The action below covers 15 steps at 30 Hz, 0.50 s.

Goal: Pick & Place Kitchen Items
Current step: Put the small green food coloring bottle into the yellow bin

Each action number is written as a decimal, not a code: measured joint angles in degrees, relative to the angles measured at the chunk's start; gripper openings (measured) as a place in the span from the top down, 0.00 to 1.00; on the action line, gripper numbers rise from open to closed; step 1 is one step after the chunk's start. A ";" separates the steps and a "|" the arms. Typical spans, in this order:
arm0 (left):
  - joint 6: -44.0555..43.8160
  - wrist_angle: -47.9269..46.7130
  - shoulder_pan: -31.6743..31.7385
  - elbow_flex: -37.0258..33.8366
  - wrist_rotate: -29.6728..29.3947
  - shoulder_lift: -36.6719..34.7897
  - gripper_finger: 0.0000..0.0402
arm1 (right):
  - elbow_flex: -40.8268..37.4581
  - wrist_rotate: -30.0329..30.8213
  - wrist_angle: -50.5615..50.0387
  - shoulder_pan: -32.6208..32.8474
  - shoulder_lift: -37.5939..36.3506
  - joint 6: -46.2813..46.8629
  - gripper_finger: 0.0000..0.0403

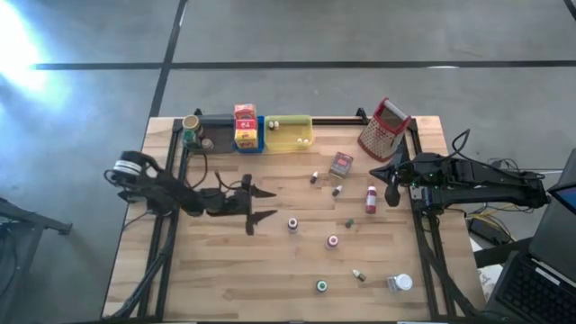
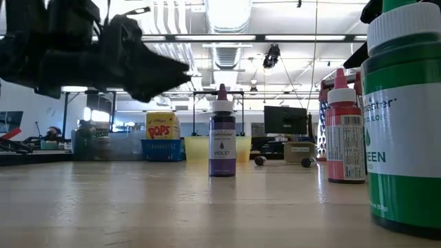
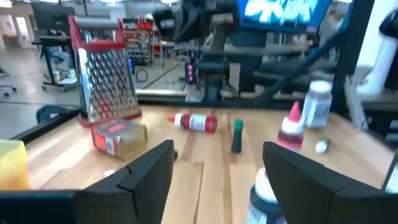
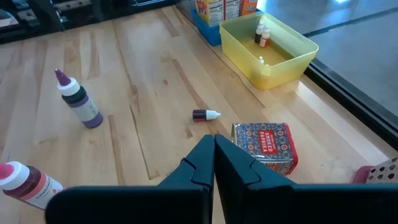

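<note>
Along the desk's far edge, the yellow tray (image 1: 290,135) holds tiny bottles and the blue tray (image 1: 249,142) upright boxes. Loose kitchen items (image 1: 332,240) scatter from the centre toward the right and near edges. Left gripper (image 1: 262,205), jaws released, hovers empty over bare boards left of centre; right gripper (image 1: 392,187), jaws clenched on nothing, waits at the right edge.
</note>
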 joint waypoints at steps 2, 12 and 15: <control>-0.18 0.00 0.00 -0.21 -0.04 -1.81 0.37 | -0.01 0.00 0.01 0.01 -0.02 0.00 0.98; -0.27 -0.35 -0.02 0.73 -0.13 -4.98 0.38 | -0.01 0.00 0.01 -0.01 -0.04 0.00 0.98; -0.29 -0.35 -0.02 0.84 -0.13 -4.98 0.38 | 0.01 0.00 0.01 -0.01 -0.07 0.00 0.98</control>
